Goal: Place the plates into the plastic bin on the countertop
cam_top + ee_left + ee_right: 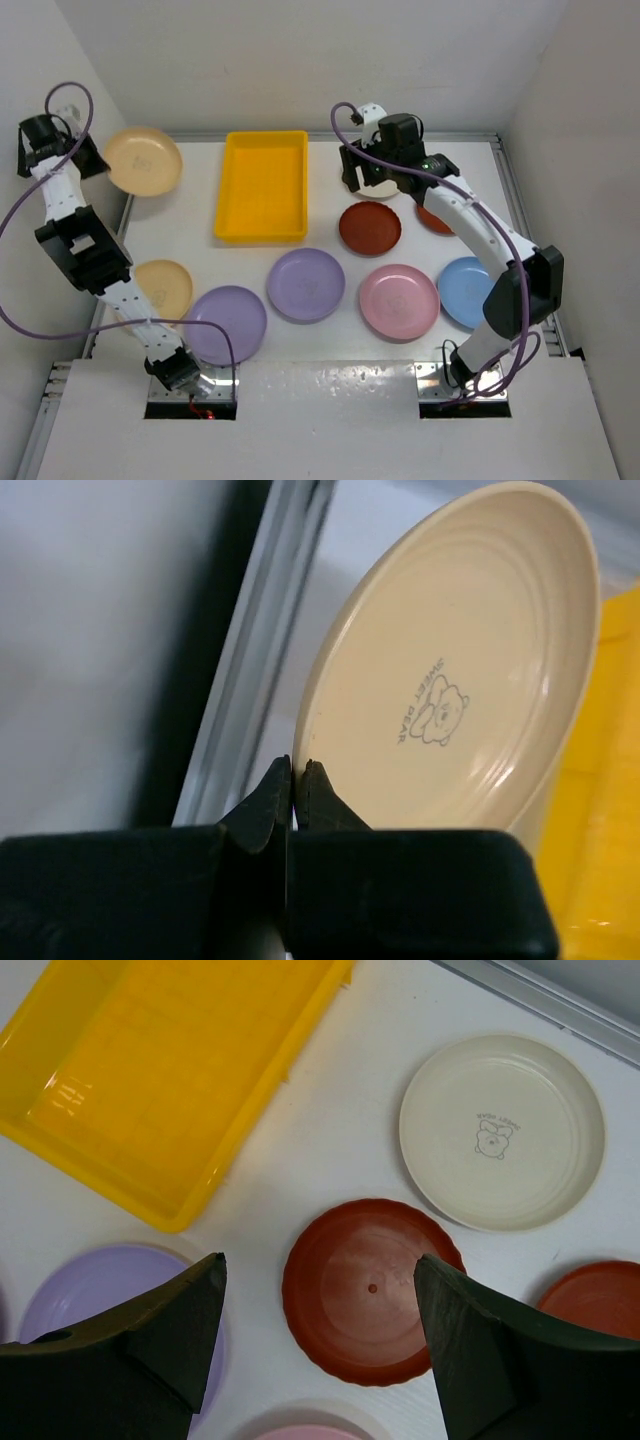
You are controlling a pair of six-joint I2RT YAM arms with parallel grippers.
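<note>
My left gripper (97, 164) (298, 767) is shut on the rim of a tan plate (143, 160) (450, 670), which is tilted at the far left of the countertop (190, 225), left of the empty yellow plastic bin (262, 190) (170, 1070). My right gripper (366, 182) (320, 1265) hangs open and empty above a brown-red plate (369, 227) (365, 1290). The right wrist view shows a cream plate (502, 1130) just beyond it. Another brown-red plate (435, 218) (595, 1295) lies to the right.
Along the near half lie a tan plate (163, 288), two lavender plates (225, 322) (306, 284), a pink plate (399, 300) and a blue plate (468, 291). Metal rails (520, 200) edge the table, with walls close on both sides.
</note>
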